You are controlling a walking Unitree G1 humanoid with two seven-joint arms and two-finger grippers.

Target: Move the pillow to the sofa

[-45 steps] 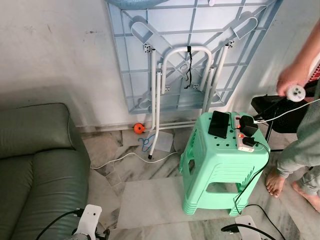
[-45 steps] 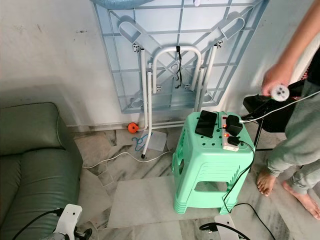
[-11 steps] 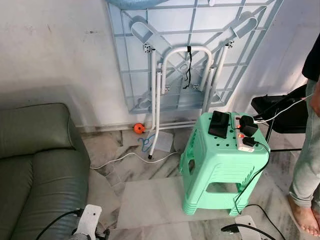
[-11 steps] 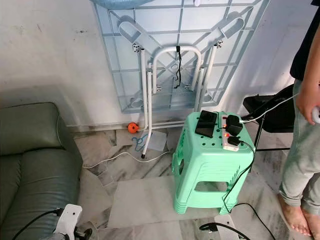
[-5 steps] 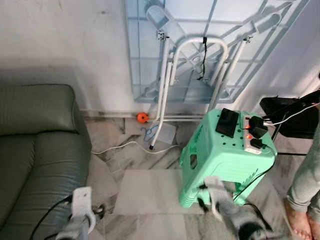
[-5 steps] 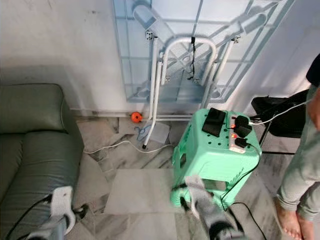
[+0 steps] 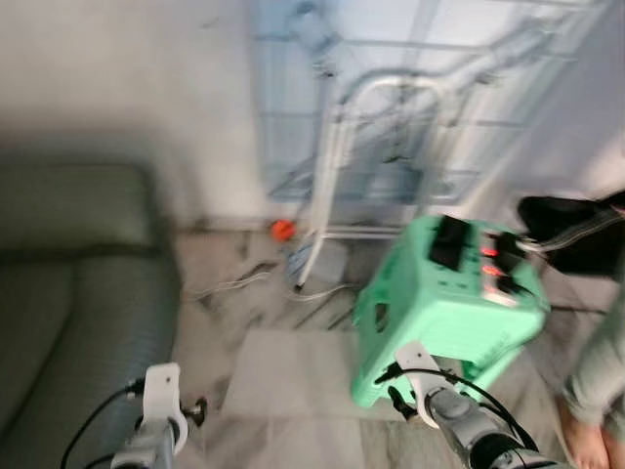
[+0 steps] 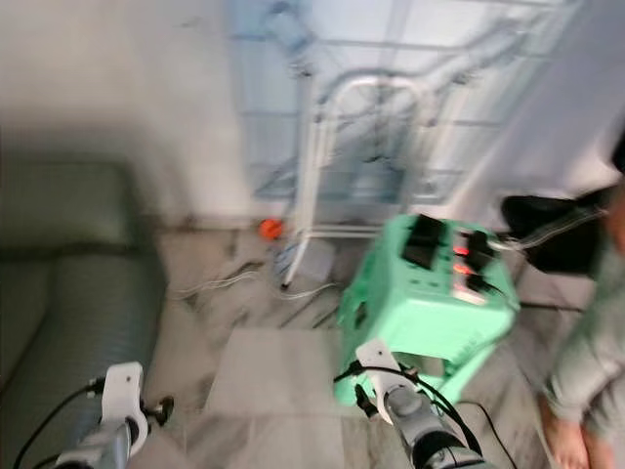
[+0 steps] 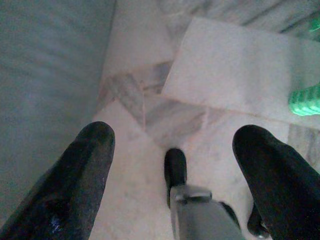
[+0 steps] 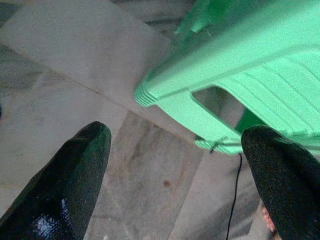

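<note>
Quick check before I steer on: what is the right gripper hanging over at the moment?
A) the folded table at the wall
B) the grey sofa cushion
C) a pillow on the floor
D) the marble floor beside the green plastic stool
D: the right wrist view shows the right gripper open and empty above the marble floor, with the green plastic stool just ahead.

1. My left arm point(image 7: 156, 430) is silver, capped by a white, rounded wrist block with a black cable looping off it.
2. My right arm point(image 7: 459, 420) looks the same: silver-grey casing, a white block at the wrist, thin black cables curling round it.
3. Left gripper point(image 9: 175, 165): two long, rounded, glossy black fingers point(image 9: 80, 180), slightly scuffed, with a grey metal part and black knob between.
4. Right gripper point(image 10: 170, 165): two matching black fingers point(image 10: 65, 185).
</note>
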